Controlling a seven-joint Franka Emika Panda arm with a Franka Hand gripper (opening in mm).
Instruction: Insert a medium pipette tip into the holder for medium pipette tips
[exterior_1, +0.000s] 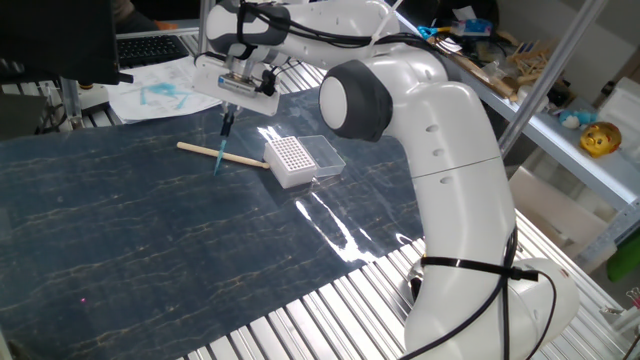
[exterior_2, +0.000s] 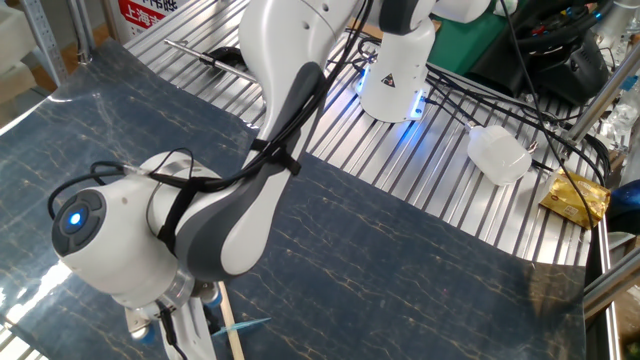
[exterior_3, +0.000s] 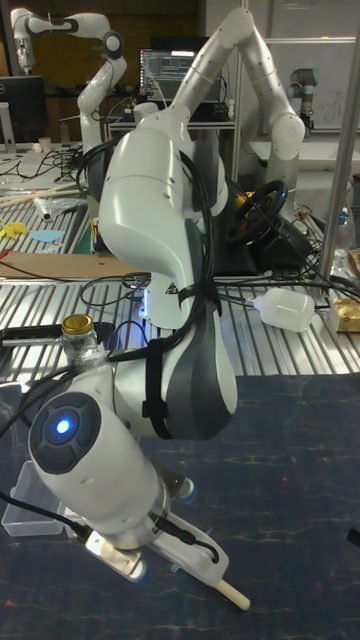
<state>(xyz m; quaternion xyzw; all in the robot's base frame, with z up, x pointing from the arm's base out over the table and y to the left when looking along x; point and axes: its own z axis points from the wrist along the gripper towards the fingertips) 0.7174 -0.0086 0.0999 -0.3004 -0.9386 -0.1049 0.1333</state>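
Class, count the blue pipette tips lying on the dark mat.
1. The blue tip lies against the wooden stick, left of the white holder, below the fingers. Others may be hidden.

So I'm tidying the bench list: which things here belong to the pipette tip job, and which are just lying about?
Job: medium pipette tip, holder for medium pipette tips, hand.

Lying about: wooden stick, papers, white plastic bottle.

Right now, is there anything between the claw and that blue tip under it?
Nothing. In one fixed view the claw hangs just above the tip, which leans on the stick.
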